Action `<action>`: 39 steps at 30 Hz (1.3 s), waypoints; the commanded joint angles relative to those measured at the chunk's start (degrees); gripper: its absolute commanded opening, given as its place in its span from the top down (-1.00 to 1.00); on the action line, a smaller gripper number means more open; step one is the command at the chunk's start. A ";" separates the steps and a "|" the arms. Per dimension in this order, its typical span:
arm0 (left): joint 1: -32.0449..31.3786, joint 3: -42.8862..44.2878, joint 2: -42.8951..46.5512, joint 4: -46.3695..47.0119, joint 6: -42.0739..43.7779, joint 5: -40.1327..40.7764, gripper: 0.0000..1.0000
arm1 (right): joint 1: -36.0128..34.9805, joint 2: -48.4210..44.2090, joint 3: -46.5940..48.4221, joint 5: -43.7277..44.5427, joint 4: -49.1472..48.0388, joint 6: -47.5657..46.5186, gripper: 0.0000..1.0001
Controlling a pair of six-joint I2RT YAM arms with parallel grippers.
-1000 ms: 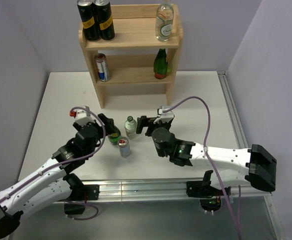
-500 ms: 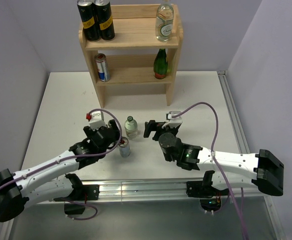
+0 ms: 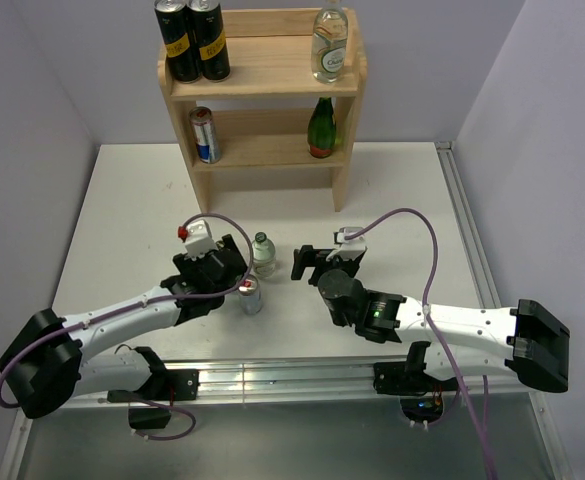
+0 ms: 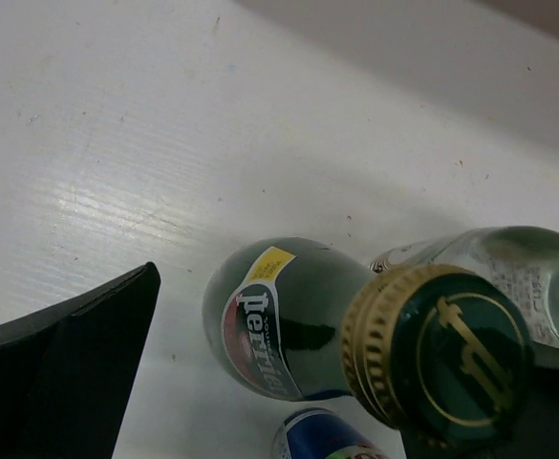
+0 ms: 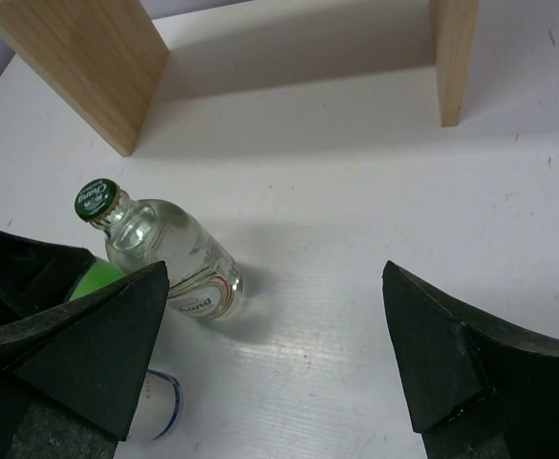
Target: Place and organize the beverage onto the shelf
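The pale wood shelf (image 3: 262, 80) stands at the back and holds two black cans (image 3: 192, 40), a clear bottle (image 3: 330, 45), a blue-silver can (image 3: 205, 135) and a green bottle (image 3: 321, 128). On the table stand a clear bottle (image 3: 262, 254) (image 5: 169, 258) and a small can (image 3: 250, 296) (image 5: 155, 406). A green Perrier bottle (image 4: 284, 320) with a gold-rimmed cap sits between the jaws of my open left gripper (image 3: 234, 264) (image 4: 346, 325), its cap close to the right finger. My right gripper (image 3: 307, 262) (image 5: 274, 277) is open and empty, just right of the clear bottle.
The shelf's side panels (image 5: 78, 57) reach the table behind the loose drinks. The three table drinks stand tightly together between the two grippers. A metal rail (image 3: 272, 375) runs along the near table edge, and walls close in both sides.
My left gripper has come down until its open jaws straddle the green Perrier bottle. My right gripper has drawn back slightly to the right. Both stayed open.
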State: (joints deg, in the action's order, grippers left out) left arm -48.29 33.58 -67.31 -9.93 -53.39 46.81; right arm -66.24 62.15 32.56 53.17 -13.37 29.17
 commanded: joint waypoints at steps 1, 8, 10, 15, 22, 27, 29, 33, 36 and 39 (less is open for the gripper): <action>1.97 0.87 -0.54 -3.42 -4.08 1.27 -0.99 | -0.38 -1.42 -0.12 2.38 -0.61 1.33 -1.00; 3.64 1.83 -0.28 -8.96 -9.98 5.04 -0.99 | -0.38 -0.89 -0.13 2.29 -0.96 1.24 -1.00; 3.73 1.93 -0.80 -8.10 -9.47 5.23 -0.99 | -0.38 -0.36 -0.04 2.03 -1.14 1.33 -1.00; 3.73 -0.18 -2.56 0.25 -4.02 -0.04 -0.99 | -0.38 0.43 -0.30 1.68 -1.05 1.77 -1.00; 3.47 -7.11 -3.97 11.67 -2.69 -2.95 -0.98 | -0.47 -0.71 -2.41 2.03 -0.87 2.91 -1.00; 2.51 -7.92 -6.51 14.94 -1.81 -0.76 -0.97 | -0.47 -1.15 -3.29 2.12 -0.87 3.61 -1.00; 2.15 -7.48 -7.83 14.94 -2.07 0.30 -0.97 | -0.38 -1.24 -3.46 1.94 -1.05 3.70 -1.00; 0.40 -6.34 -12.13 16.70 -1.55 3.99 -0.96 | -0.38 -1.33 -3.90 1.68 -1.66 3.79 -1.00; -1.36 -5.03 -14.86 17.84 -0.84 7.94 -0.95 | -0.38 -1.24 -4.17 1.68 -1.75 3.97 -1.00; -3.20 -2.83 -17.67 13.98 -4.35 13.55 -0.93 | -0.38 -1.33 -4.52 1.68 -1.84 4.14 -1.00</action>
State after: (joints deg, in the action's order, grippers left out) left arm -49.82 28.62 -82.28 7.25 -56.53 54.98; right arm -66.24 62.17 29.04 53.32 -13.17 31.94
